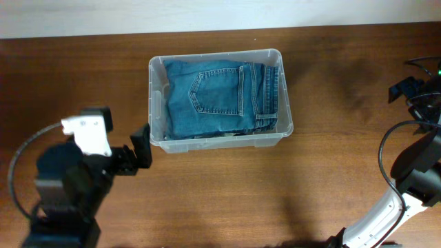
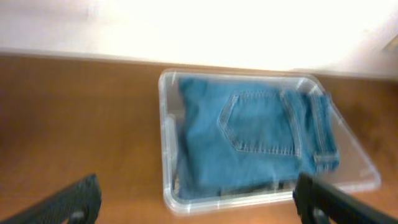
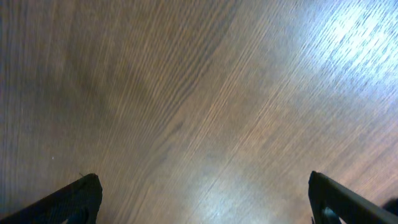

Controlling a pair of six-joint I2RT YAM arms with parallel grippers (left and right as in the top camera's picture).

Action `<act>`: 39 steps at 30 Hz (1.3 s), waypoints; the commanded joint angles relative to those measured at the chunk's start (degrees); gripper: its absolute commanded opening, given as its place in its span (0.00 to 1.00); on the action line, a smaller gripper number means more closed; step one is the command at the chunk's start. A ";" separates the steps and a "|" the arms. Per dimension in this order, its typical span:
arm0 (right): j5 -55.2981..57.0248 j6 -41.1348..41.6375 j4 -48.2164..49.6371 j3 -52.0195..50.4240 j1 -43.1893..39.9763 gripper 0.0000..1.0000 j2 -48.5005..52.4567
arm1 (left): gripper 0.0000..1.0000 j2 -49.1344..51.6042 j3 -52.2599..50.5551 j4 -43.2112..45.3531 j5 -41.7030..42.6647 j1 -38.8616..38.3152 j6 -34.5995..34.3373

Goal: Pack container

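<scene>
**A:** Where do we stand?

**B:** The container (image 1: pixel 220 144) sits on the tabletop (image 1: pixel 324 179), mid-width and toward the far edge. Folded jeans (image 1: pixel 217 96) lie flat inside and fill most of it. We judge the packing close to done. There is some darker cloth at the near wall, but we cannot tell what it is.

**A:** And our pincers?

**B:** The left pincer (image 1: pixel 143 148) hovers well above the level of the container's near left corner, fingers apart and holding nothing. The right pincer (image 3: pixel 202 202) is well apart from the bin, off to the right. It is spread wide over bare wood and is also empty.

**A:** So how do we do this step well?

**B:** If we settle the jeans, we should come in from above, not sideways. The left pincer is so far above the wall that a sideways move would pass over the light bin. We press the denim at its middle and tuck the waistband edge below the rim. We bring the right side over only if the bin needs steadying.

**A:** The risk?

**B:** A fingertip could catch the rolled rim and tilt the bin.
</scene>
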 commanded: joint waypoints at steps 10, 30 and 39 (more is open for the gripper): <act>0.83 0.52 0.00 -0.20 -0.07 0.98 -1.07 | 0.99 -2.82 -17.94 3.80 3.41 0.11 -0.70; 0.83 0.52 0.00 -0.20 -0.07 0.98 -1.07 | 1.00 -3.63 -18.51 3.21 2.47 0.09 7.69; 0.83 0.52 0.00 -0.20 -0.07 0.98 -1.07 | 0.99 -16.02 -27.58 9.11 2.45 0.11 9.01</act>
